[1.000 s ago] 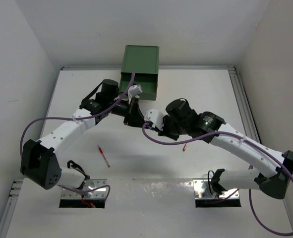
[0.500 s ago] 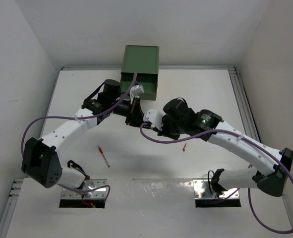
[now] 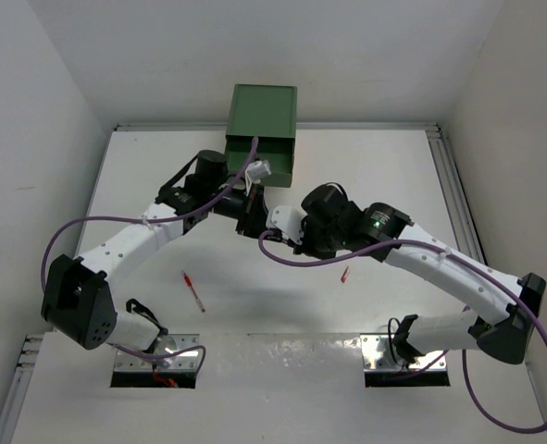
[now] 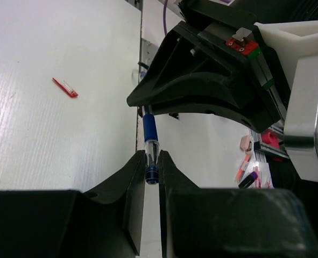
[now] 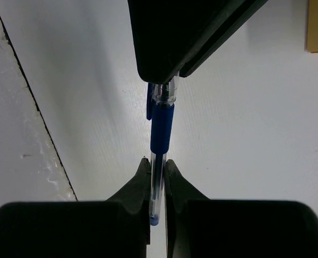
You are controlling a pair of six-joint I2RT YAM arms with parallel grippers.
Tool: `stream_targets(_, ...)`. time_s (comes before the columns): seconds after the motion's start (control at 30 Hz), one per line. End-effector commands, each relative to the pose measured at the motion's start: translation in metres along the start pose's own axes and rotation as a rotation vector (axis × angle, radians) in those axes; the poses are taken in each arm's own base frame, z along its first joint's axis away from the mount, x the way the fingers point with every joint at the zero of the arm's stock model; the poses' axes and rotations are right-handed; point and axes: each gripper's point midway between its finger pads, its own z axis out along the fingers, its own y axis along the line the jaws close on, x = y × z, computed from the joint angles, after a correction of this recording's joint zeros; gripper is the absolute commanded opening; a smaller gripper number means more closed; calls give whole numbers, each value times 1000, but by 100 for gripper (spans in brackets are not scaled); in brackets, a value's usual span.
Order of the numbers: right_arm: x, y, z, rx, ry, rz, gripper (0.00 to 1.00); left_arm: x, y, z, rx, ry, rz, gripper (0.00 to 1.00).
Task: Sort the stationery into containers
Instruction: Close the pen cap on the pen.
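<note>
Still pinched at both ends: clear-barrelled blue ballpoint pen [image 4: 151, 144], clamped by left gripper [image 4: 149, 162] and right gripper [image 5: 156, 167], aloft near dark green box-like drawer [image 3: 262, 139]. Right arm edged leftward; neither grip released. Handover pending.

Surface: white worktop [image 3: 375, 166]
Far edge: green drawer cabinet [image 3: 264, 116]
Near left: red pen [image 3: 192, 291]
Right of centre: small red piece [image 3: 345, 274]

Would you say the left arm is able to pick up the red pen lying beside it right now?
Probably not yet: the left gripper is shut on the blue pen, which the right gripper also pinches. The red pen itself lies uncovered beside that arm.
</note>
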Motion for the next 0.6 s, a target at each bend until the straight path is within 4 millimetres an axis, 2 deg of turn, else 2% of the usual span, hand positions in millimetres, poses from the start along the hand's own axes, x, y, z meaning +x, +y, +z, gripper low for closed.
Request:
stream_targets(0.0,-115,-9,-16,20,-411,-96,0,-4,-24,19,105,11,96,0)
stream_targets(0.57,-129,-9,-21,12,-444,-101,0,0,-19,21,98,8,71,0)
